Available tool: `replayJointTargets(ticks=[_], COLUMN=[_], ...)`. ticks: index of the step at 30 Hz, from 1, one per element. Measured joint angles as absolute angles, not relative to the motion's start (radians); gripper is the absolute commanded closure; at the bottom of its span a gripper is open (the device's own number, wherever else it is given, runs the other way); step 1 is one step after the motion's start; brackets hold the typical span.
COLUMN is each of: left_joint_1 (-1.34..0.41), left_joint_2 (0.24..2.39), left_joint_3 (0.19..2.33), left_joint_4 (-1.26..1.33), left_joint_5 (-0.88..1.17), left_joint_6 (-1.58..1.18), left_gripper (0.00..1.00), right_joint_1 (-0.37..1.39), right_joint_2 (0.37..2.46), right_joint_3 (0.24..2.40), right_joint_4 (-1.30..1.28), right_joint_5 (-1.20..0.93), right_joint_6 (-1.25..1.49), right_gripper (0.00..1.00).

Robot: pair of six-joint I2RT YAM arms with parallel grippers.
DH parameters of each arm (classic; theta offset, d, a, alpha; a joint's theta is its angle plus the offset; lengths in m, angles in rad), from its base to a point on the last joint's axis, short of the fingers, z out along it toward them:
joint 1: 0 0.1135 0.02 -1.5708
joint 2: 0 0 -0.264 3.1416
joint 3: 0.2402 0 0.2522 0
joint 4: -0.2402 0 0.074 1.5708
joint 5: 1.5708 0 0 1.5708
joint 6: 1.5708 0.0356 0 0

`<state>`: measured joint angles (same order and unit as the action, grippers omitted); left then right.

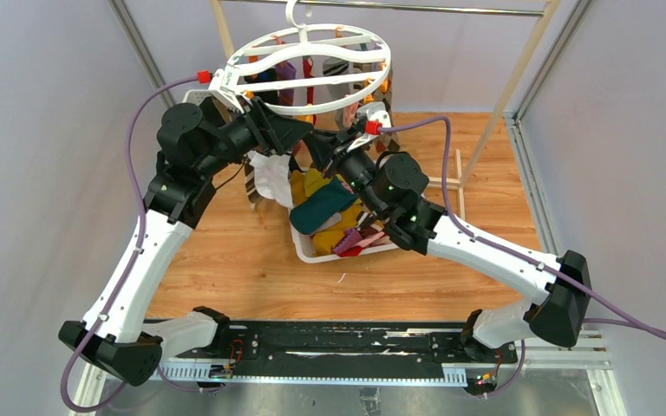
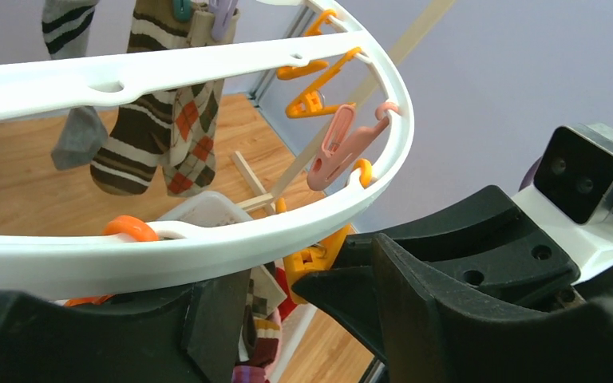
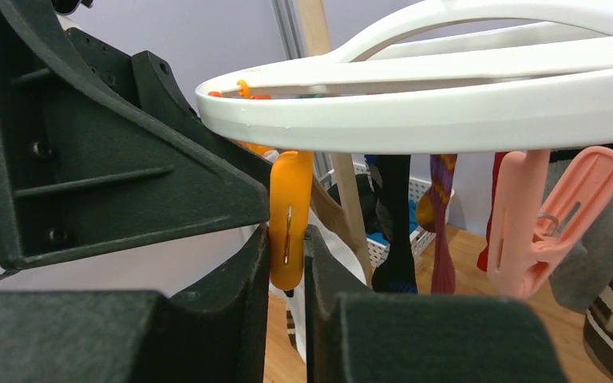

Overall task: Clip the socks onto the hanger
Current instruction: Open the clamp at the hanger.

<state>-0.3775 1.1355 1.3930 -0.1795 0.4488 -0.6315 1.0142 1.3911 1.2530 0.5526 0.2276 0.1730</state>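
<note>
The hanger [image 2: 207, 254] sweeps its white rim across. Two orange clips [image 2: 313, 97] and a pink clip [image 2: 342, 145] hang at its right. To the far left dangle a brown argyle sock [image 2: 190, 136] and a grey sock [image 2: 78, 137]. Below the rim, the left tool [image 2: 295, 307] has its fingers open; the patterned fabric seen past them lies in the bin far below. The right tool [image 2: 327, 283] touches a lower orange clip [image 2: 311, 257].

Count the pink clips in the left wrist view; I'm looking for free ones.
1. The pink clip hangs empty from the right rim of the hanger, near orange clips. More may be hidden below the rim.
</note>
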Motion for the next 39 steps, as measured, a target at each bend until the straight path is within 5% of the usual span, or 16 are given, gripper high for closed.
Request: replayJointTargets(ticks=[20, 30, 39], left_joint_1=[-0.395, -0.396, -0.396], left_joint_2=[1.216, 1.196, 1.149], left_joint_3=[1.459, 1.428, 1.401], left_joint_4=[-0.159, -0.177, -0.203], left_joint_5=[0.448, 0.402, 0.342], left_joint_6=[-0.612, -0.603, -0.603], left_gripper=[0.48, 0.36, 0.4], right_joint_1=[1.013, 1.033, 1.071], right_joint_2=[1.389, 1.409, 1.447], right_joint_3=[1.298, 1.309, 1.349], right_joint_4=[0.453, 0.428, 0.41], right_joint_5=[0.268, 0.297, 0.358], right_joint_6=[0.185, 0.165, 0.122], right_gripper=[1.0, 1.0, 1.0])
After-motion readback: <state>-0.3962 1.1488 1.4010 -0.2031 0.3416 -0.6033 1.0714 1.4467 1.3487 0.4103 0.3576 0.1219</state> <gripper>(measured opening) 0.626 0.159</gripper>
